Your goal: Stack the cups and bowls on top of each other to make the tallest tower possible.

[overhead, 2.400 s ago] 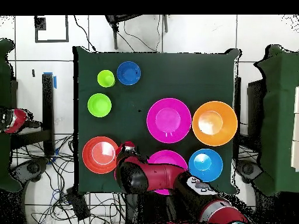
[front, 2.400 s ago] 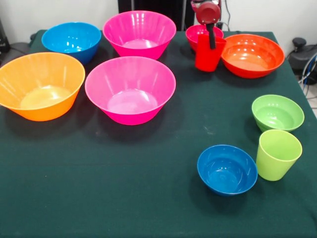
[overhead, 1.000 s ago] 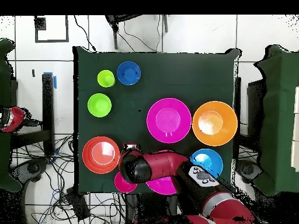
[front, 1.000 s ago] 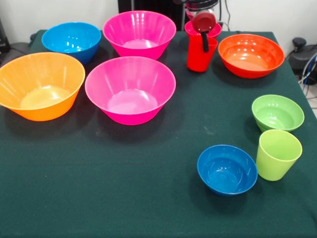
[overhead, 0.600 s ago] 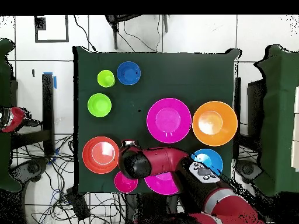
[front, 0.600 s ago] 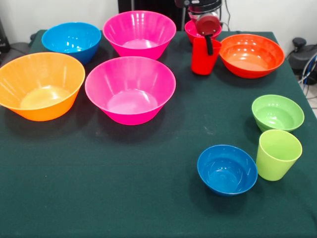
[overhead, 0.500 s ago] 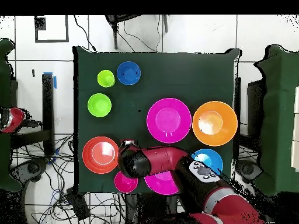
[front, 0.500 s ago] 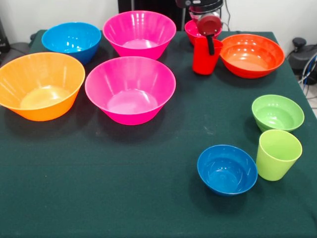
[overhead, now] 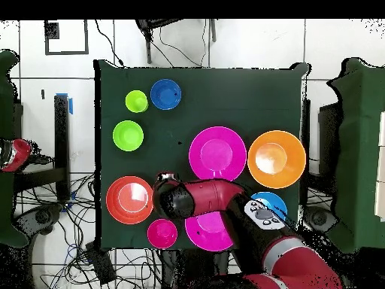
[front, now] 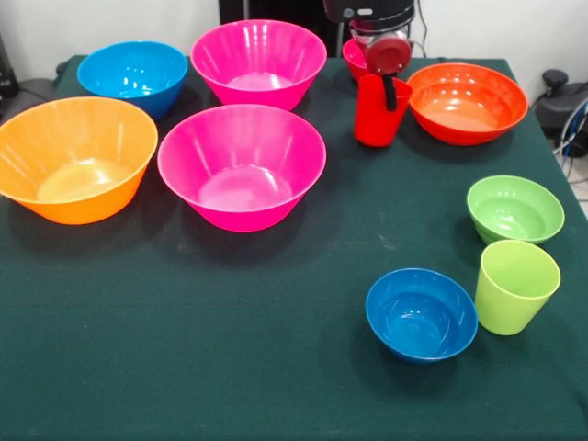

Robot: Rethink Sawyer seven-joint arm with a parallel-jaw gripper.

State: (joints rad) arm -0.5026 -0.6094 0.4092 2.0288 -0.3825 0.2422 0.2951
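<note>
While nothing is stacked yet, pieces sit loose on counter [front: 276, 367]. Left to right in front view: yellow-orange bowl [front: 73, 158], mid-sized blue bowl [front: 133, 75], two pink bowls [front: 242, 163], red cup [front: 380, 111] upright just beside wide red-orange bowl [front: 468, 101], small blue bowl [front: 421, 313], lime green cup [front: 514, 286] and small green bowl [front: 514, 209] at right. Gripper [front: 390, 90] down at red cup, one dark finger outside near wall; likely pinching the wall, but cannot tell for sure.

Risks, judged: thin one-wall pinch could let cup swing or slip on lift; cup so close to red-orange bowl could knock it; small pink bowl [front: 358, 55] right behind also in the way.

Front view shows finger outside cup. Overhead hides cup under arm [overhead: 197, 199], but shows small pink bowl [overhead: 162, 233] whole.
</note>
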